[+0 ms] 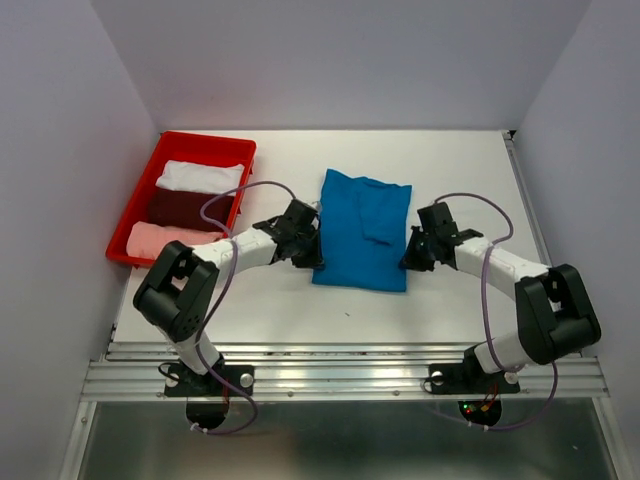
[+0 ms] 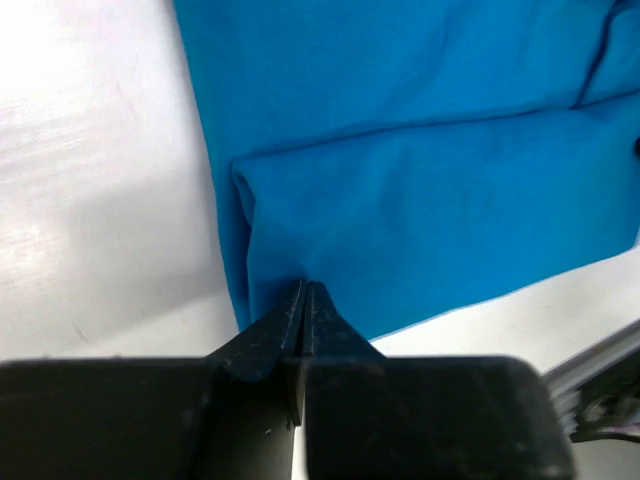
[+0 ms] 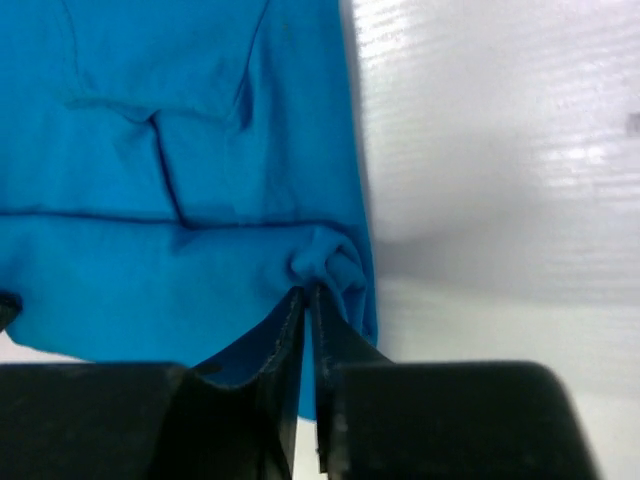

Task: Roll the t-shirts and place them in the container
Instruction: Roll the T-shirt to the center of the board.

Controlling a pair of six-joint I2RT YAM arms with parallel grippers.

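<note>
Looking from the near edge first: both arms come off their bases, elbows pushed out wide, forearms bent inward so the wrists close in on the blue t-shirt (image 1: pixel 362 235) from either side. The left gripper (image 1: pixel 314 254) is at the shirt's left edge and the right gripper (image 1: pixel 410 258) at its right edge. Both are down by the near corners and about level with each other, so neither arm is nearer.

In the left wrist view the jaws are pressed together with the tips on the cloth edge and a small ridge of fabric running up from them, so I read that as a pinch on the shirt. The right jaws are closed too, with a little bunched knot of blue at the tips.

The shirt lies flat mid-counter (image 1: pixel 460 170), folded into a strip with a sleeve tucked across the top. Its long axis runs near to far, straight away from the jaws. My guess is the roll has to go from the near hem toward the far end, both sides moving together or it'll go crooked.

Far left, well apart, a red tray (image 1: pixel 210 136) holds a pink shirt (image 1: pixel 165 238), a maroon shirt (image 1: pixel 185 206) and a white shirt (image 1: pixel 200 176).
</note>
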